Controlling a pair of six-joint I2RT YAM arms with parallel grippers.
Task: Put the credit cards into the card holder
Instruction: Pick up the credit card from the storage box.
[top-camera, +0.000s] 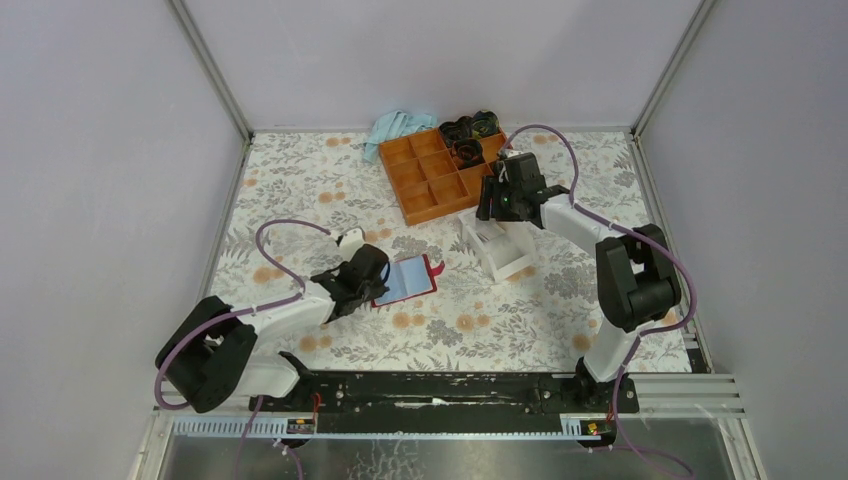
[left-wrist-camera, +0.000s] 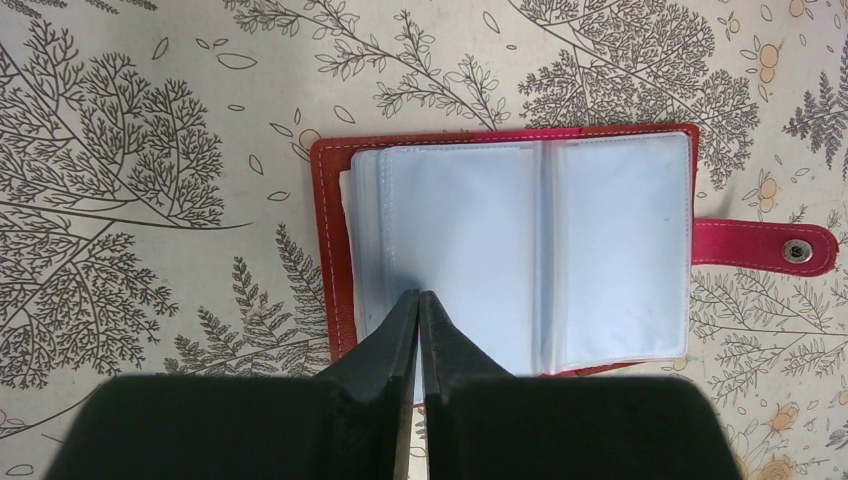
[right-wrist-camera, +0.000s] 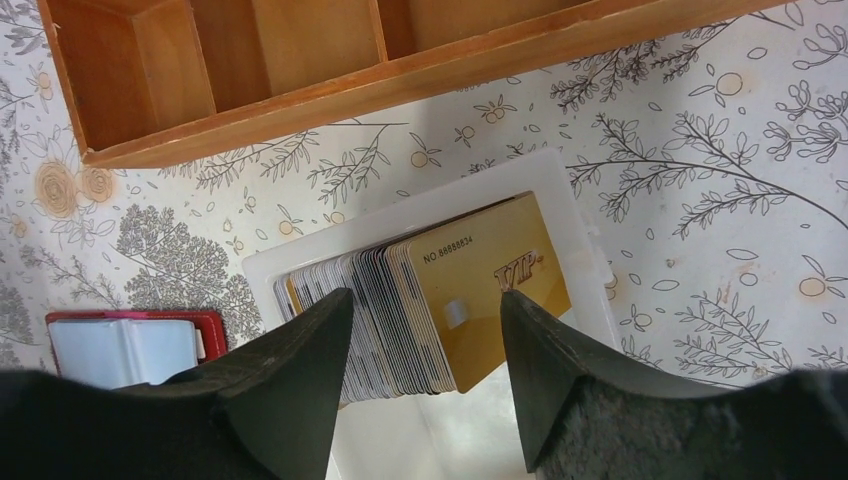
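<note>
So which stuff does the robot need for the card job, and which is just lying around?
For the job: credit cards, standing in the white box; red card holder, lying open.
Just lying about: orange tray; blue cloth; dark round things at the tray's far corner.

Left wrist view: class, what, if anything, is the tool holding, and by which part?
Cannot be told: the left tool is shut, tips meeting over the card holder's clear sleeve, near its lower edge.
</note>
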